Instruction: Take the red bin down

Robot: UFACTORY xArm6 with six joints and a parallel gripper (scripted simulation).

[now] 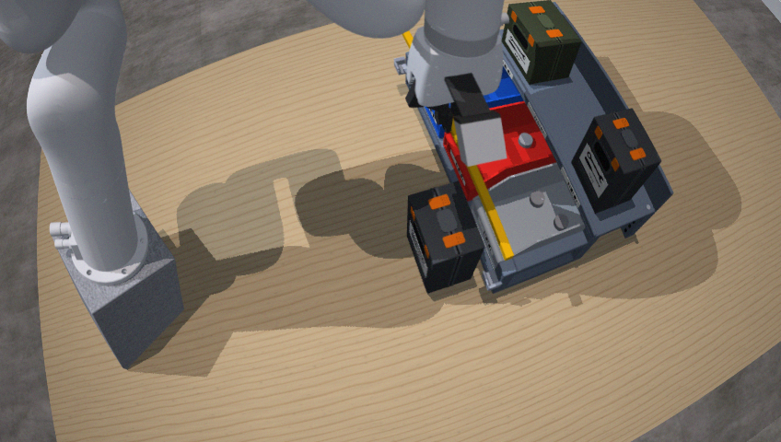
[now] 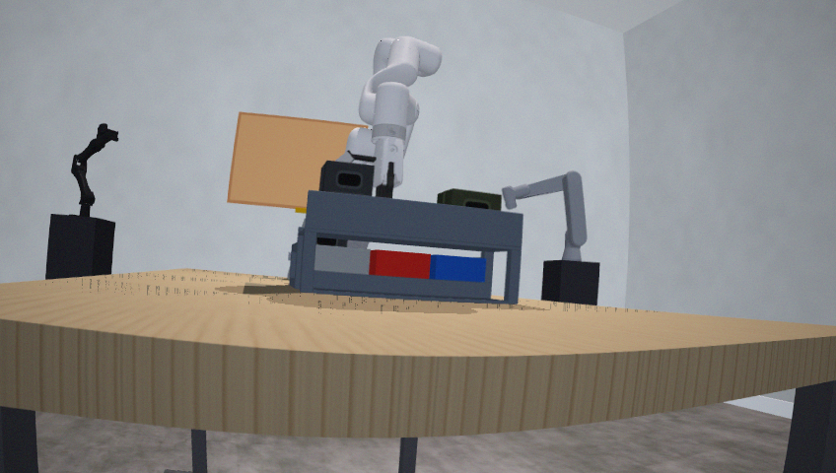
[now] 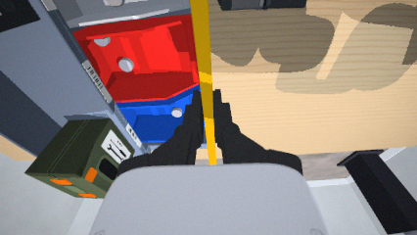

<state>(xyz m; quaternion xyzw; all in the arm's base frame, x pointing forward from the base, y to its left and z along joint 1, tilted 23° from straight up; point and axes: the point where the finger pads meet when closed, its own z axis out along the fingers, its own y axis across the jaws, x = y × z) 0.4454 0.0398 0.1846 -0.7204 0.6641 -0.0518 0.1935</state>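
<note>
So the black 2-fingered tool [image 3: 209, 122] is clamped tight on a thin yellow bar [image 3: 205, 59] that runs along the open front of the grey metal shelf unit [image 1: 602, 87], 1 finger [image 3: 192, 128] on each side of it, pointing straight down from the white arm [image 1: 71, 164]. Just past the fingers in the wrist view is the blue open bin [image 3: 157, 117] with 1 small grey round part in it, and right beside that, touching it, the red open bin [image 3: 142, 54], sitting on the shelf with 2 grey round parts inside that I can see. From the top view the red one [image 1: 526, 147] is the middle of 3, with a grey open bin [image 1: 534, 215] on its other side holding 2 more round parts. In the side view all 3 sit level in a row under the shelf's top board. An olive green toolbox with orange latches [image 1: 540, 38] and a black toolbox with orange latches [image 1: 616, 156] sit on top of the shelf, and another black toolbox [image 1: 441, 238] stands on the wooden table [image 1: 329, 355] just beside the shelf's front corner. The arm's grey block base [image 1: 131, 322] is well apart, near the table edge.
</note>
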